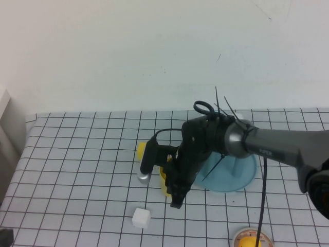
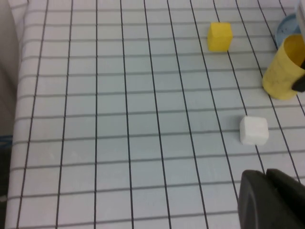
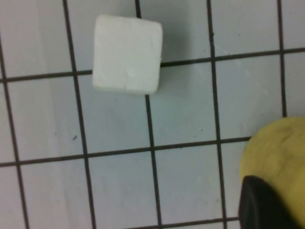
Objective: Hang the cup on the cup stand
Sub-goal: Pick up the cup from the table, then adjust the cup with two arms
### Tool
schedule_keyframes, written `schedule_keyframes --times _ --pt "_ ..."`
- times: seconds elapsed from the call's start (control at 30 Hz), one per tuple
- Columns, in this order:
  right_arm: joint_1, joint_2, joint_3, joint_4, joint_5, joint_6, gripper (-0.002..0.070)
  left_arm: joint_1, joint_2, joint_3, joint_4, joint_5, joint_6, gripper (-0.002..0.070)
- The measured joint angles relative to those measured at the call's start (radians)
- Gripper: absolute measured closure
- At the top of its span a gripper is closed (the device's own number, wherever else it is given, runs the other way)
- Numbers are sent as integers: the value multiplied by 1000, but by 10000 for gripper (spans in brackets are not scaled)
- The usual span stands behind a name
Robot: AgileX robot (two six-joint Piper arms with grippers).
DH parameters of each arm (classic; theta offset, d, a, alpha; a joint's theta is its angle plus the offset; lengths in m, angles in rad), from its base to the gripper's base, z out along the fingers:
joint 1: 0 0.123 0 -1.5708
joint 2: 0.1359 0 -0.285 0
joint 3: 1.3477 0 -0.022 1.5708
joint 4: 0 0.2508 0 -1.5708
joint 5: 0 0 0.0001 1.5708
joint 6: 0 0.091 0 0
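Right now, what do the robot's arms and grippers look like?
The right arm is a dark grey tube with a silver joint ring, small lettering, black cable loops and zip ties. Its right gripper is black, beside the yellow cup. The left gripper shows only as matte black parts in its wrist view.

Matt yellow plastic cup (image 2: 284, 68), smooth white cube (image 3: 127, 54).

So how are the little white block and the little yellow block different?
The white cube is white with rounded, soft-looking edges; the yellow cube is bright yellow. The white cube lies nearer the robot, just ahead of the right gripper; the yellow cube sits farther back. Both are small cubes, much smaller than the cup. The left gripper hangs apart from both.
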Motion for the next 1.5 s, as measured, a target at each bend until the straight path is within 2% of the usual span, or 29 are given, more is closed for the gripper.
schedule_keyframes --times 0.13,0.3,0.4,0.6,0.7,0.83,0.93,1.0,1.1,1.23,1.37,1.5 --pt "0 -66 0 4 21 0 652 0 0 0 2 -58 4 676" --pt "0 -218 0 112 12 -3 653 0 0 0 4 -250 1 676" --pt "0 -317 0 253 -39 -52 653 0 0 0 -19 -389 -28 676" --pt "0 -432 10 666 -81 -311 654 0 0 0 -74 -660 -91 655" --pt "0 -464 54 959 -75 -507 654 0 0 0 -105 -703 -276 568" --pt "2 -476 141 1353 15 -810 654 0 0 0 -105 -665 -527 318" --pt "12 -476 191 1436 56 -899 654 0 0 0 -132 -579 -698 107" --pt "24 -476 210 1453 62 -928 654 0 0 0 -167 -525 -802 39" --pt "46 -459 217 1465 96 -944 654 0 0 0 -290 -461 -935 -3" --pt "86 -450 219 1465 144 -986 654 0 2 0 -528 -438 -967 -15" --pt "126 -451 219 1466 169 -1010 654 0 2 0 -748 -434 -895 -17" --pt "173 -451 219 1466 178 -1060 654 0 2 0 -975 -411 -721 -17"
